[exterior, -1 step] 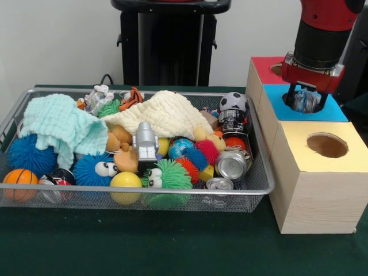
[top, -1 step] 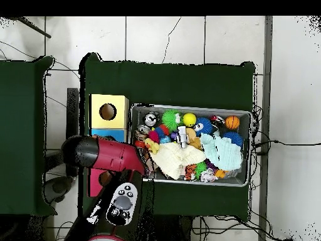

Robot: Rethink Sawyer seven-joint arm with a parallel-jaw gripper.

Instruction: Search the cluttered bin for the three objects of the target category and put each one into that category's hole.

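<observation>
Gripper (exterior, -1 step: 306, 99): upper right of the front view, reaching into the hole in the blue box (exterior, -1 step: 336, 112). Something crinkled and clear, likely a plastic item, sits between its fingers (exterior, -1 step: 294, 98); they are open around it. In the overhead view the arm (top, -1 step: 106, 154) hides the gripper entirely.

Boxes: three in a row at right of the front view, the red box (exterior, -1 step: 263, 66) farthest back, blue in the middle, the yellow box (exterior, -1 step: 322, 167) nearest, each with a round hole on top.

Bin (exterior, -1 step: 138, 195): wire mesh, left and centre of the frame, well apart from the gripper. Contents include two crushed cans (exterior, -1 step: 232, 163) at its right end, a dark can (exterior, -1 step: 233, 119) with a small football (exterior, -1 step: 233, 102) behind it, spiky balls, a basketball (exterior, -1 step: 19, 179), a toy robot (exterior, -1 step: 145, 144), a mint cloth (exterior, -1 step: 54, 123) and a cream cloth (exterior, -1 step: 167, 115) covering much else.

Step in hand, by judgement: dropping the held item into the blue hole. Advice: close the fingers on the item, then lift until it clears the rim; a crumpled piece may catch on the edge. The target category cannot be told for certain. Further pieces may lie under the cloths.
</observation>
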